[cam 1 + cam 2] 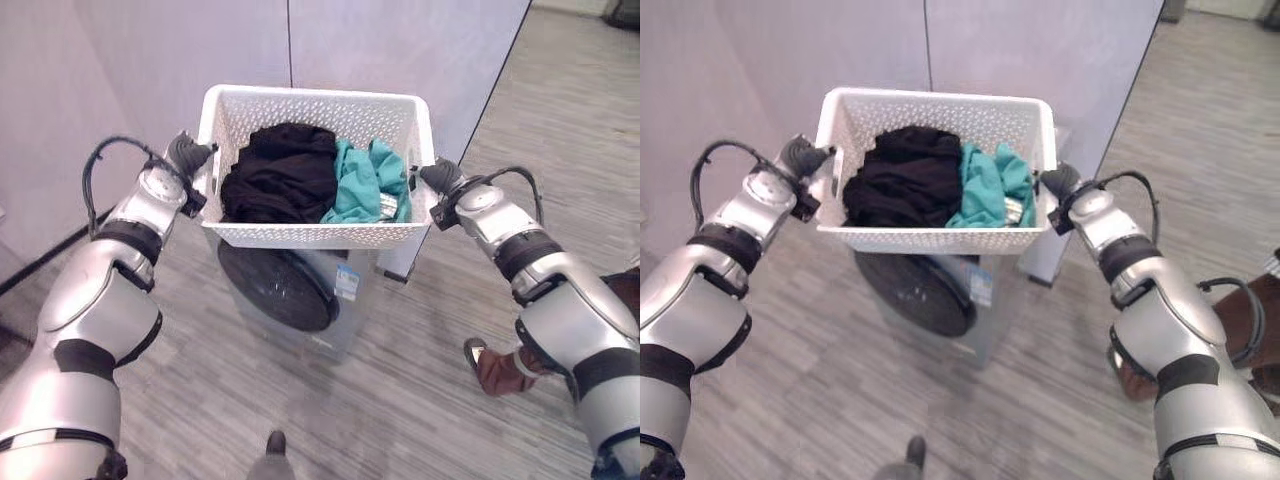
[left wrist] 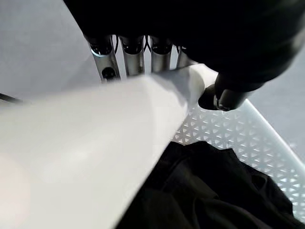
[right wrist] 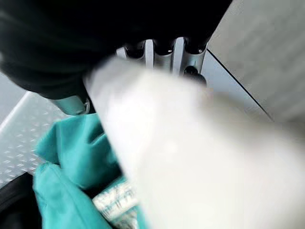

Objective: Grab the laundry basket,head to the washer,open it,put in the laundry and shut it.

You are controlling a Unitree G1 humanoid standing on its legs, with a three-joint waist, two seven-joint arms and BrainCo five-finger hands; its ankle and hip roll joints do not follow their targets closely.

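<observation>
One white laundry basket (image 1: 318, 235) with perforated walls. Two pieces of laundry inside it: one black garment (image 1: 280, 175) and one teal garment (image 1: 362, 185). One washer (image 1: 300, 290) with one dark round door (image 1: 278, 285). Two robot hands at the basket's rim: one left hand (image 1: 187, 155) and one right hand (image 1: 437, 177). One person's shoe (image 1: 476, 352) on the floor.

Your basket (image 1: 315, 236) hangs over the washer (image 1: 300, 300), wall (image 1: 150, 60) close behind, floor (image 1: 400, 400) open right of it
</observation>
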